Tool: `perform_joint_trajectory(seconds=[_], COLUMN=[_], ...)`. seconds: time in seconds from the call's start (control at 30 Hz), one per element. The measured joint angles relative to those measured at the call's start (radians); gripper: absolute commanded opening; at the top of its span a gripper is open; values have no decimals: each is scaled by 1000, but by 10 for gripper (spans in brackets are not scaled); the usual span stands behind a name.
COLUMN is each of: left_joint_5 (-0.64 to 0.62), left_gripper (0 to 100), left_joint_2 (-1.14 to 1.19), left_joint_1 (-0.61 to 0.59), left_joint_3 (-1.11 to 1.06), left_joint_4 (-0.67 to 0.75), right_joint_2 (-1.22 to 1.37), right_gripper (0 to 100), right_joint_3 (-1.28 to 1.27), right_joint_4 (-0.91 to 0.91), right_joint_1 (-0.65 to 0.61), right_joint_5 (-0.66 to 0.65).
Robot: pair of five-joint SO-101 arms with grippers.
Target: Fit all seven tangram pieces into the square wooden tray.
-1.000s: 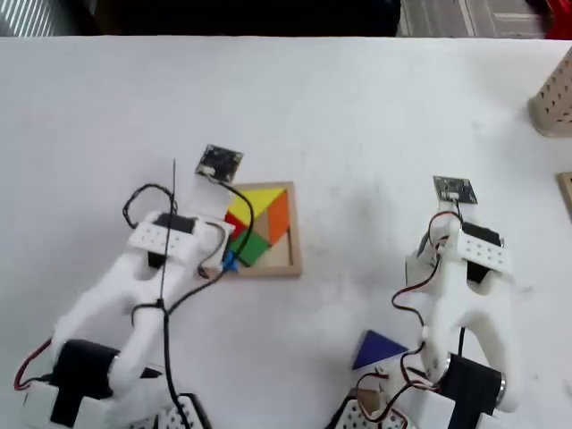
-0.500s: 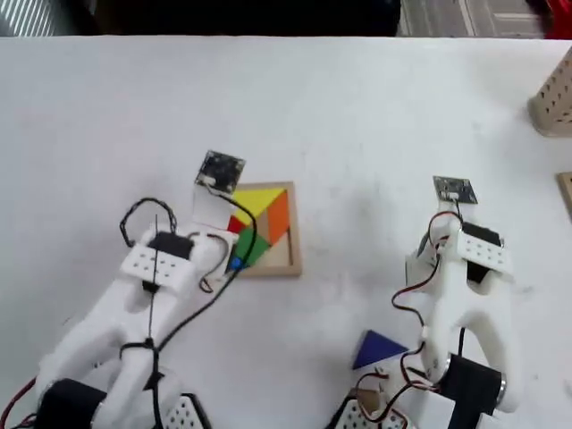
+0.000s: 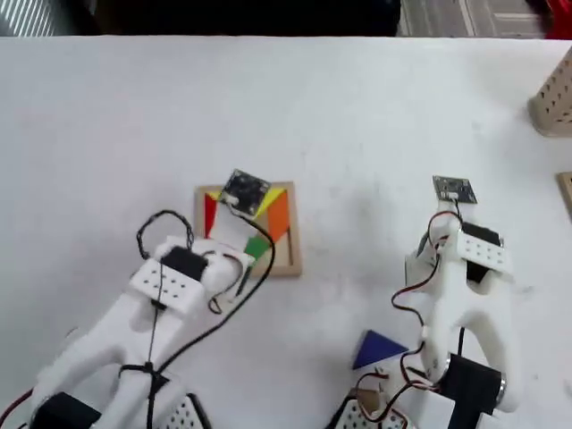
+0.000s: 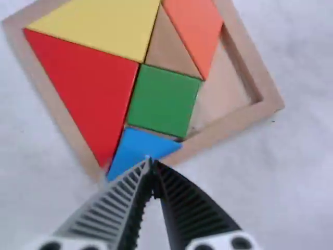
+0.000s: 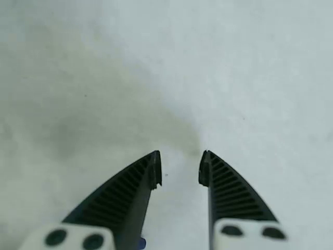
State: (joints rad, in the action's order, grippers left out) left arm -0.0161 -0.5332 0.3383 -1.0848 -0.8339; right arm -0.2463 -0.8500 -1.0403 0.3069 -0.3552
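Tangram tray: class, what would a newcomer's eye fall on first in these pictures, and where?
The bright pieces in the square wooden tray on the white table stand out: yellow triangle, red triangle, green square, orange piece. The left tool, shut, points its tips at a light blue piece by the tray's rim. A dark blue triangle lies apart, beside the right arm.

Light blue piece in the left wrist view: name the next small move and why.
Probably nudge the light blue piece inward with the shut left gripper: it seems to lie over the rim of the tray, beside the green square, not seated flat.
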Motion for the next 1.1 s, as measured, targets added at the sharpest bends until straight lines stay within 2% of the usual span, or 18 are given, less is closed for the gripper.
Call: perform_joint_trajectory(seconds=[0.37,0.53,1.0,1.1], left_joint_5=[-2,-3,-2,-2], left_gripper=[20,20,20,20], left_joint_2=[249,264,68,-23], left_joint_1=[-11,-14,-26,-66], left_joint_3=[97,118,107,60], left_joint_4=[0,-3,-69,-69], right_joint_2=[0,0,0,0], right_gripper=[130,130,129,127], right_joint_3=[0,0,0,0], right_joint_4=[0,0,0,0], right_joint_1=[0,0,0,0], right_joint_5=[0,0,0,0])
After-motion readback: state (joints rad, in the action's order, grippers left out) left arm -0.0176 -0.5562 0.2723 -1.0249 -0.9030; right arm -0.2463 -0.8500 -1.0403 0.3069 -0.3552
